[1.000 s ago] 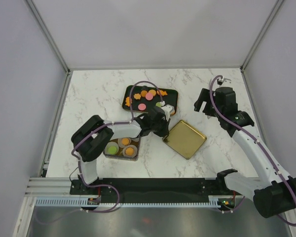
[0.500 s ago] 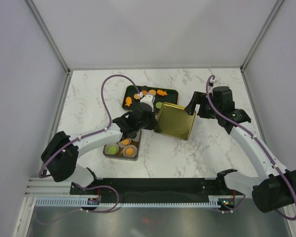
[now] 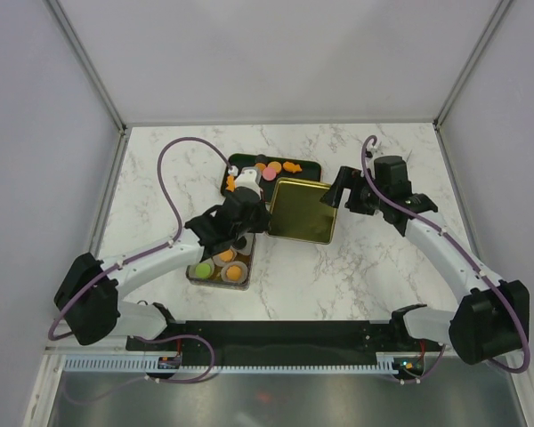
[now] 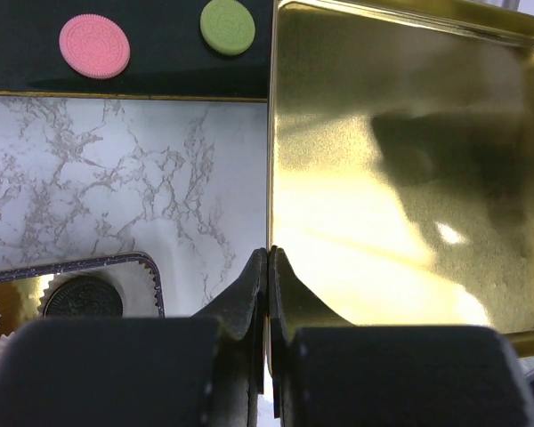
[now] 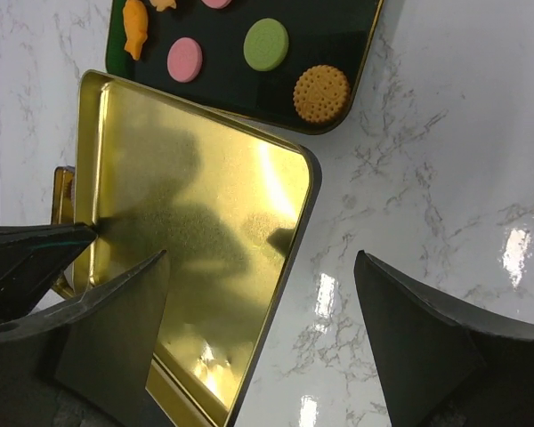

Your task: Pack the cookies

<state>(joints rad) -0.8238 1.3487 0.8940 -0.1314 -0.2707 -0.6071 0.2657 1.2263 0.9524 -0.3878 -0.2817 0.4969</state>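
Observation:
Orange, pink and green cookies (image 3: 271, 167) lie on a black tray (image 3: 236, 163) at the back of the table. In the right wrist view a green cookie (image 5: 266, 44), a pink one (image 5: 184, 60) and a round orange one (image 5: 321, 92) show on that tray (image 5: 347, 36). A shallow gold lid (image 3: 301, 210) hangs over the tray's near edge. My left gripper (image 3: 267, 215) is shut on the lid's left rim (image 4: 269, 258). My right gripper (image 5: 267, 302) is open, its fingers astride the lid's right edge (image 5: 289, 267) without touching it.
A tin box (image 3: 221, 267) with white paper cups holding cookies sits near the left arm. Its corner (image 4: 151, 267) and a dark cookie (image 4: 82, 298) show in the left wrist view. Bare marble (image 3: 374, 267) lies to the right of the lid.
My left arm has carried the gold lid up and left, from beside the box to over the black tray's edge. My right gripper has moved left to the lid's right edge.

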